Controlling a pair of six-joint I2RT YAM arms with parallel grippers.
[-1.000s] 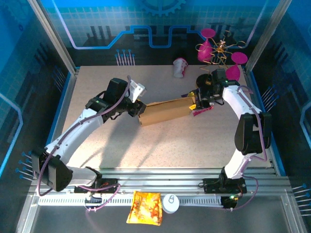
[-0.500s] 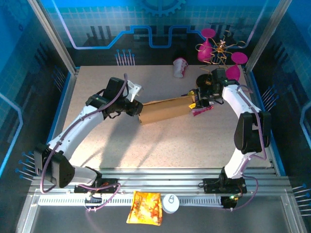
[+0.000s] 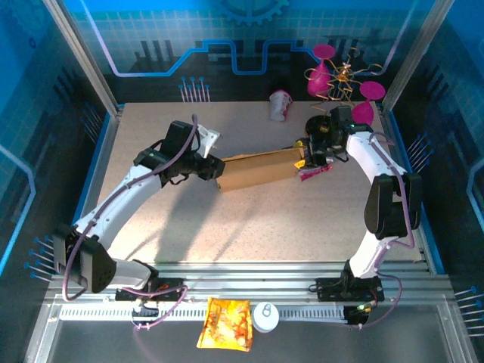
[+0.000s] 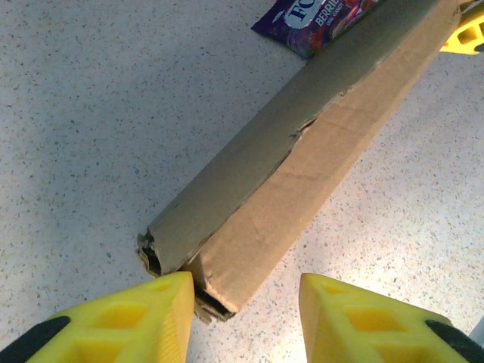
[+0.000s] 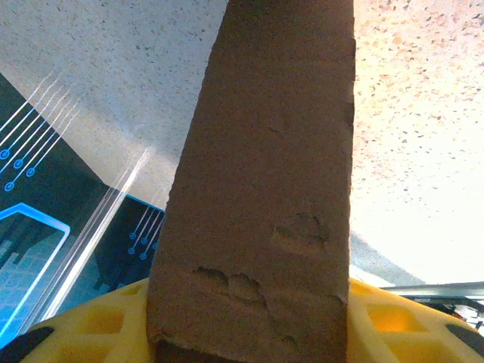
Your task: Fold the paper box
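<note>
Paper box (image 3: 257, 172), end in right claw (image 3: 306, 157)

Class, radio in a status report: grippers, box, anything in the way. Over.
Left gripper open, just short of one end of box. Right gripper shut on the other end. Box a long narrow tube between them. Purple packet beside the right gripper's end.

One paper box (image 3: 257, 172), two snack packets (image 3: 225, 324) (image 3: 315, 173)

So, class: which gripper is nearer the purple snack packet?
Right. The right gripper clamps the end of the paper box beside the purple packet; the left gripper sits at the opposite end.
</note>
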